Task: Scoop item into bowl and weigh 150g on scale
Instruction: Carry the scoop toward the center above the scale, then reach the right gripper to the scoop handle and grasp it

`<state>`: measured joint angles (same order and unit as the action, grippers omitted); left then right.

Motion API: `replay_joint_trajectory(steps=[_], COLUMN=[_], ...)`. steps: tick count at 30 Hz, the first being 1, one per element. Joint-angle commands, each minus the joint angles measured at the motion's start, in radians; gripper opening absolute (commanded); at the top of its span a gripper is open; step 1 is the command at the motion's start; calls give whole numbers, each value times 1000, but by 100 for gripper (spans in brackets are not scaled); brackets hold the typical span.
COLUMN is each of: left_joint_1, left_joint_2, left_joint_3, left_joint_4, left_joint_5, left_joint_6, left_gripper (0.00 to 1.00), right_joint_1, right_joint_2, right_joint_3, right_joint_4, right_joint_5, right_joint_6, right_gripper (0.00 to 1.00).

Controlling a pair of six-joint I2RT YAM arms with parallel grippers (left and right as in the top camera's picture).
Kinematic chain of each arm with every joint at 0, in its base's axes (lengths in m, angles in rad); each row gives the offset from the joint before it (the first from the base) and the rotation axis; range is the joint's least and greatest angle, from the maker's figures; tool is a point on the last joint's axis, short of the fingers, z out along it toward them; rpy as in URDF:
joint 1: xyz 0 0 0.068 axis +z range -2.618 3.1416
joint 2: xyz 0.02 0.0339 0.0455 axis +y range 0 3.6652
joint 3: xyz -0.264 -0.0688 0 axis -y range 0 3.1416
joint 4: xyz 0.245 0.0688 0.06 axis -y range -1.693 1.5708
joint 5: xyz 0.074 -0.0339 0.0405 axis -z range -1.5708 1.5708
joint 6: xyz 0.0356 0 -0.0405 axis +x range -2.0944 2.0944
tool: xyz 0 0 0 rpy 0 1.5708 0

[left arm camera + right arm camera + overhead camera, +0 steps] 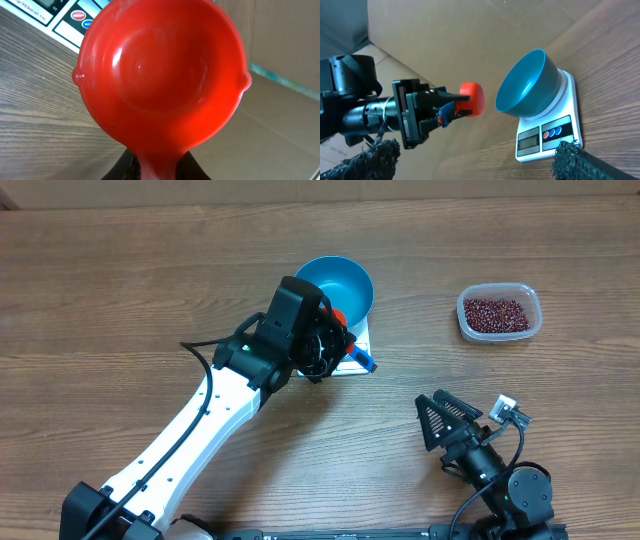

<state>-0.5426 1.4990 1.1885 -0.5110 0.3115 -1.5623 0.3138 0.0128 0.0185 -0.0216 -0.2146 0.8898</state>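
The blue bowl (338,285) (527,85) sits on the white scale (347,368) (547,135) at mid-table. My left gripper (335,340) (157,167) (455,105) is shut on the handle of a red scoop (338,318) (160,75) (472,98). It holds the scoop in the air just beside the bowl, over the scale's button edge (65,15). The scoop's cup looks empty. The item, dark red-brown beans (497,312), lies in a clear tub at the right. My right gripper (437,420) (472,160) is open and empty near the front right.
The clear plastic tub (465,325) holding the beans stands at the far right of the wooden table (120,300). The left arm stretches diagonally from the front left toward the scale. A cardboard wall shows behind the table in the wrist views.
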Motion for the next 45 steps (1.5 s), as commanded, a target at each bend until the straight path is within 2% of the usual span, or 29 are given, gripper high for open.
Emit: replay_joint_trajectory(steps=[1, 7, 13, 18, 26, 31, 37, 45], left_joint_1=[-14, -15, -15, -15, -15, -15, -15, -15], left_joint_2=[-7, -7, -7, -7, -7, -7, -7, -7], left_joint_3=[20, 20, 20, 20, 20, 20, 20, 20], left_joint_4=[-1, -1, -1, -1, -2, -6, -10, -18], left_joint_5=[3, 2, -5, -8, -16, -16, -16, -15], left_joint_6=[-40, -39, -39, -39, -39, -39, -39, -39], left_gripper=[4, 4, 4, 4, 4, 4, 4, 4], right_joint_1=[-6, -6, -6, -6, 8, 66, 121, 124], right_joint_2=[-10, -7, 85, 288, 669, 851, 1002, 1045], right_joint_3=[-10, 10, 127, 253, 433, 502, 549, 554], right_joint_4=[22, 26, -80, -146, -143, -71, 42, 126], right_joint_5=[-43, -102, -101, -106, -165, -169, -169, -116], right_joint_6=[-48, -116, -251, -328, -435, -495, -498, -498], right_gripper=[100, 100, 100, 100, 100, 100, 100, 87])
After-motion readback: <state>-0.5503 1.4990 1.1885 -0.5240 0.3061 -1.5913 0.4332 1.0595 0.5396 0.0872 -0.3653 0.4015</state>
